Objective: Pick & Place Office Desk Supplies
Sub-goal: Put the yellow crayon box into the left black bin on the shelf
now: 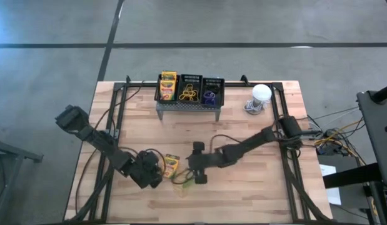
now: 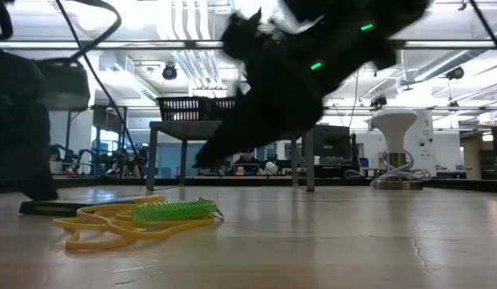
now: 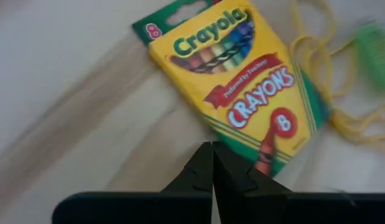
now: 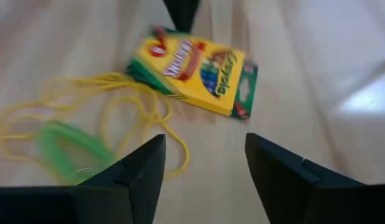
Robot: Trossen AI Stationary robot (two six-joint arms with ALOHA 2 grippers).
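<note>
Wooden planks are making up the table (image 1: 243, 187), which is standing on a grey floor, and a big bright hall is showing behind it in the low view. At the far edge a grey stand (image 1: 188, 107) is carrying three black baskets: the left basket (image 1: 167, 87) is holding crayon boxes, the middle basket (image 1: 190, 89) is holding yellow bands, and the right basket (image 1: 212, 90) is holding purple bands. A white dome (image 1: 261, 94) is sitting to the right of the stand.

Near the front edge a crayon box (image 1: 171, 166) is lying flat on the wood. Just beside it a tangle of yellow bands (image 2: 112, 225) is lying with a green coil (image 2: 174, 210) resting on top of it.

The left gripper (image 3: 212, 163) is sitting low at the box's left side, its fingers pressed together with nothing between them and their tips pointing at the box's bottom edge; whether they are touching it is not clear. The right gripper (image 4: 204, 165) is hovering just right of the box and bands with its fingers (image 4: 137, 171) spread wide and nothing between them. In the right wrist view the box (image 4: 195, 71) and bands (image 4: 117, 112) are lying ahead of the open fingers, apart from them
</note>
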